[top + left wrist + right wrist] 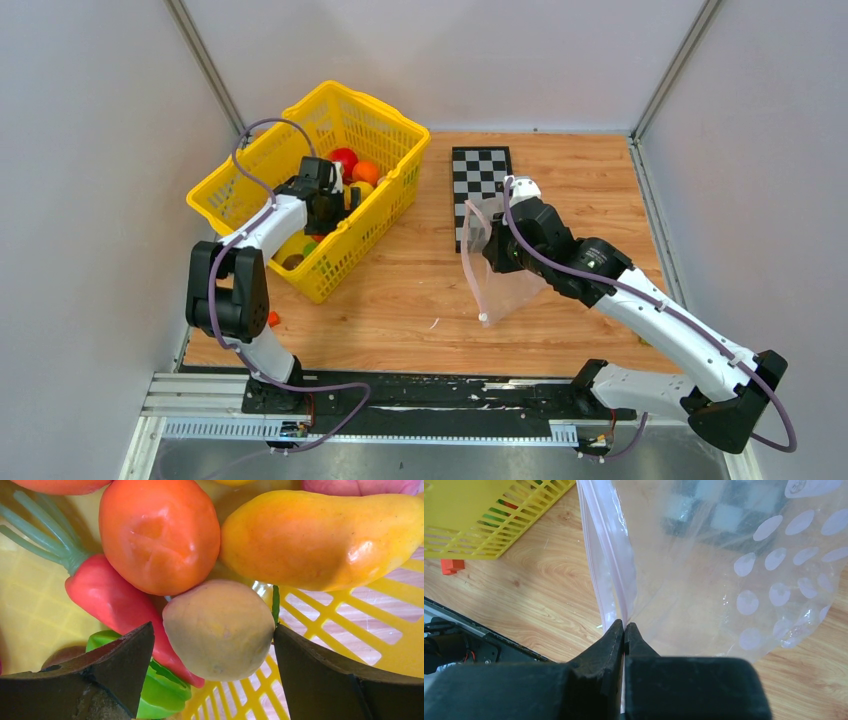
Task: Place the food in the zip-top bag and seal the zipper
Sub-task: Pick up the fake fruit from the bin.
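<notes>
Big picture first: the yellow basket (385,108) sits on the left, and the zip-top bag (505,285) is held upright well apart from it on the right. That makes 2 grippers with 2 jobs.

By my read, the step in hand is picking 1 piece of the food out of the basket. To do it well, close squarely across the widest part of the rounded piece. Lift straight up so the neighbours don't roll along, then clear the basket wall before swinging towards the bag.

The right gripper (625,630) is clenched tight on the bag's mouth edge, pinching the zipper (606,565) strip between its tips. It should hold that edge high and steady. Whether the mouth gapes enough for a drop, I cannot tell.

The left gripper (212,652) is down in the basket and released, jaws spread wide. The pale piece (220,630) sits right between them, closer to the right-hand jaw in the wrist view.

Crowding it just beyond are a mango (325,540) and an orange tomato (160,535). A red pepper (110,600) runs along its left side, and the left jaw could snag that on closing.
</notes>
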